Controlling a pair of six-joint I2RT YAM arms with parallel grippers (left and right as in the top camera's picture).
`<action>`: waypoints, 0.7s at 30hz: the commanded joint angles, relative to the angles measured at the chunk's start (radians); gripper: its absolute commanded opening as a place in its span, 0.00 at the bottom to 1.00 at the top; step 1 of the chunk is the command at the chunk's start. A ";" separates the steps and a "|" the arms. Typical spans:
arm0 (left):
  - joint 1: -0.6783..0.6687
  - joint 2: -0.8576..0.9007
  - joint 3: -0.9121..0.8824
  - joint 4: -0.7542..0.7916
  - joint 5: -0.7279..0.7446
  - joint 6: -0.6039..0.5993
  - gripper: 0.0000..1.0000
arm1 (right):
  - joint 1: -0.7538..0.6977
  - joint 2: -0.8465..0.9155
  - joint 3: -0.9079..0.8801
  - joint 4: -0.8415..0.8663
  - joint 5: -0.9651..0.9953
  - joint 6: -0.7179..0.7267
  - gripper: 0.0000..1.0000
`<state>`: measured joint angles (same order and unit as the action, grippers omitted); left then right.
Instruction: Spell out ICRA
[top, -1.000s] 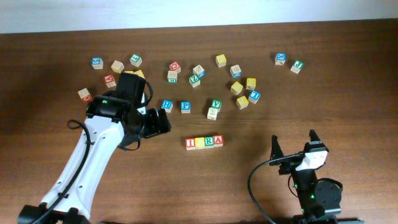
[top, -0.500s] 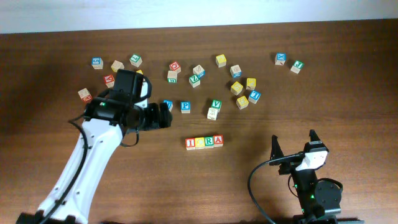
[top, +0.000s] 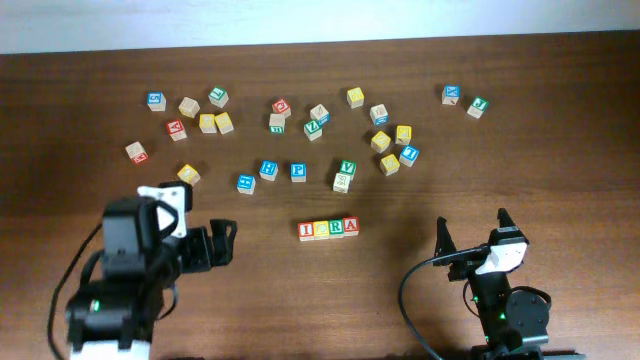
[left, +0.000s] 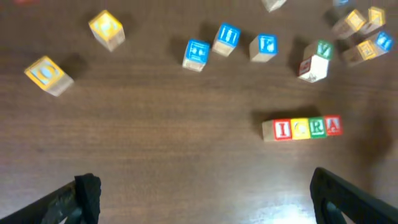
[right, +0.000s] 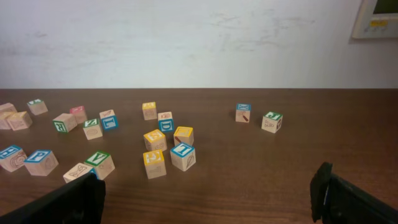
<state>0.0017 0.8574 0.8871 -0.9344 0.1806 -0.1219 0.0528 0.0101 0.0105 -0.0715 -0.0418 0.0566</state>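
Note:
Four cubes stand touching in a straight row at the table's middle: red I (top: 306, 230), yellow C (top: 321, 229), green R (top: 336, 228) and red A (top: 351, 226). The left wrist view shows the same row, reading I (left: 283, 129), C (left: 300, 128), R (left: 317, 127), A (left: 333, 126). My left gripper (top: 224, 245) is open and empty, left of the row and apart from it; its fingers (left: 205, 205) show wide apart over bare wood. My right gripper (top: 472, 228) is open and empty, to the right of the row (right: 208, 199). The row is out of the right wrist view.
Many other letter cubes are scattered across the far half of the table. The blue P cube (top: 298, 171) and a green and white pair (top: 345, 175) lie just behind the row. A yellow cube (top: 188, 174) sits near the left arm. Two cubes (top: 464, 100) lie far right.
My left arm has pulled back from the scattered cubes at the far left toward the front left, uncovering cubes it hid. The row and the right arm have not moved.

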 joint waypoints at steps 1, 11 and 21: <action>0.004 -0.085 -0.008 -0.015 -0.012 0.103 0.99 | -0.008 -0.007 -0.005 -0.007 0.009 0.011 0.98; 0.006 -0.379 -0.331 0.194 0.112 0.255 0.99 | -0.008 -0.007 -0.005 -0.007 0.009 0.011 0.98; 0.011 -0.590 -0.562 0.414 0.032 0.254 0.99 | -0.008 -0.007 -0.005 -0.007 0.009 0.011 0.98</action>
<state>0.0074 0.3290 0.4015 -0.5758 0.2237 0.1165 0.0528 0.0101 0.0105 -0.0715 -0.0418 0.0566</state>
